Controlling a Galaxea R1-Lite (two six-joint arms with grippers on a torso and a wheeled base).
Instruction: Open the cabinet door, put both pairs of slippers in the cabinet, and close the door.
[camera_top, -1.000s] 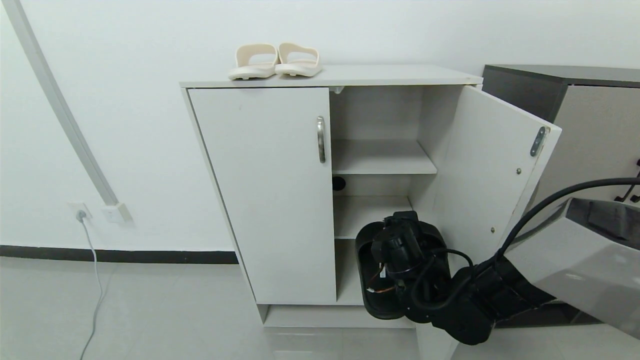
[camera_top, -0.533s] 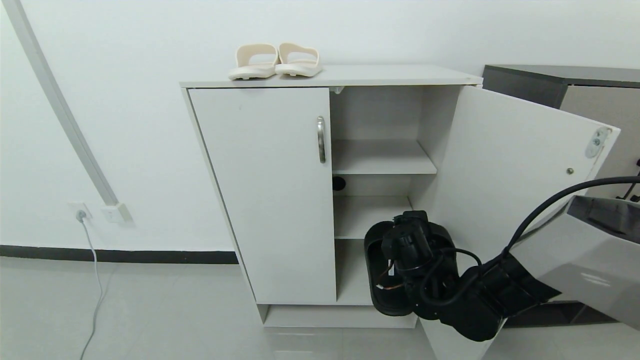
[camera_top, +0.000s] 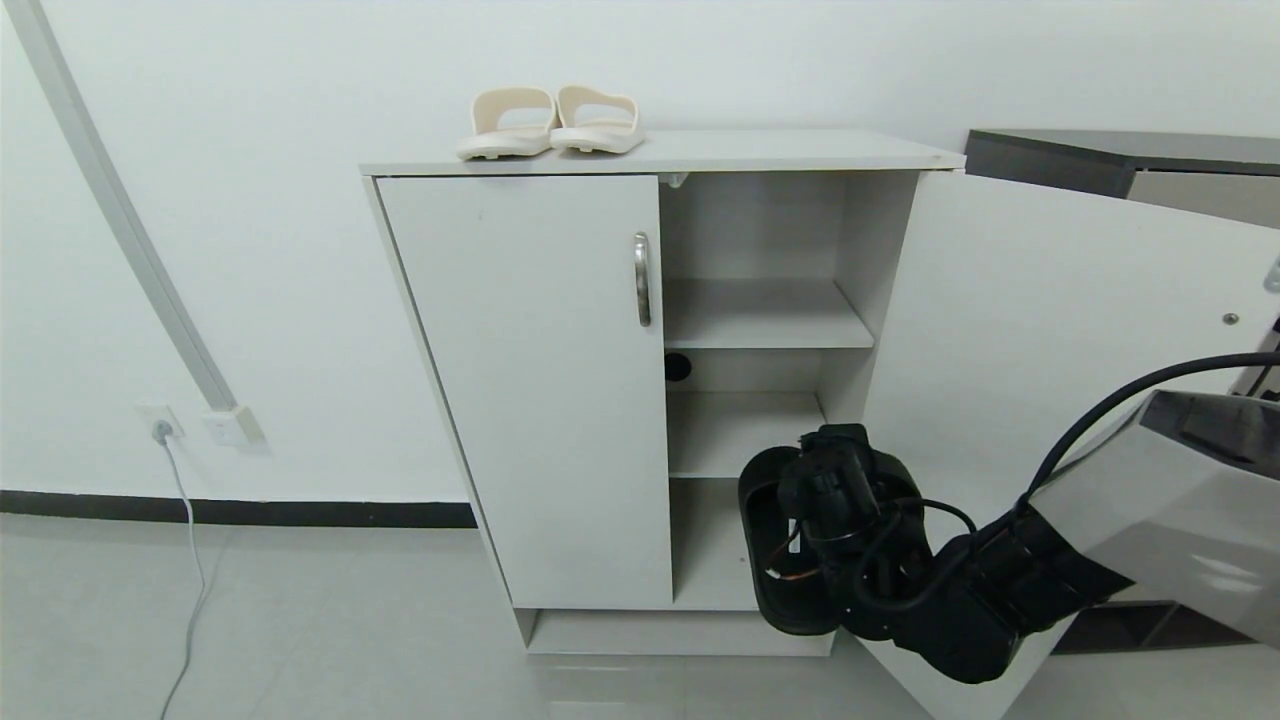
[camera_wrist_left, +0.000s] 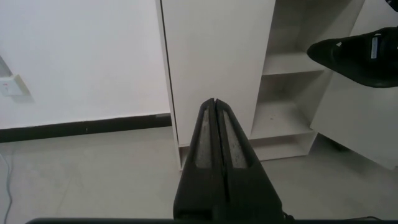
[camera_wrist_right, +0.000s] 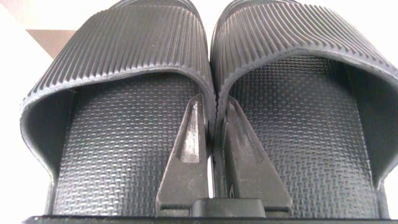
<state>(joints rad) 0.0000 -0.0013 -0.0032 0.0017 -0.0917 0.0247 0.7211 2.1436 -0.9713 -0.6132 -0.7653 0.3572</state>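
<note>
My right gripper (camera_wrist_right: 211, 118) is clamped on the touching inner strap edges of the pair of black ribbed rubber slippers (camera_wrist_right: 140, 93), one finger inside each. The pair hangs just in front of the lower compartments of the white two-door cabinet (camera_top: 700, 150). Its right door (camera_top: 1050, 300) stands wide open and its left door (camera_top: 530, 380) is shut. The pair of cream open-toe slippers (camera_top: 550, 122) sits on the cabinet's top. My left gripper (camera_wrist_left: 214, 106) has its fingers pressed together, holding nothing.
</note>
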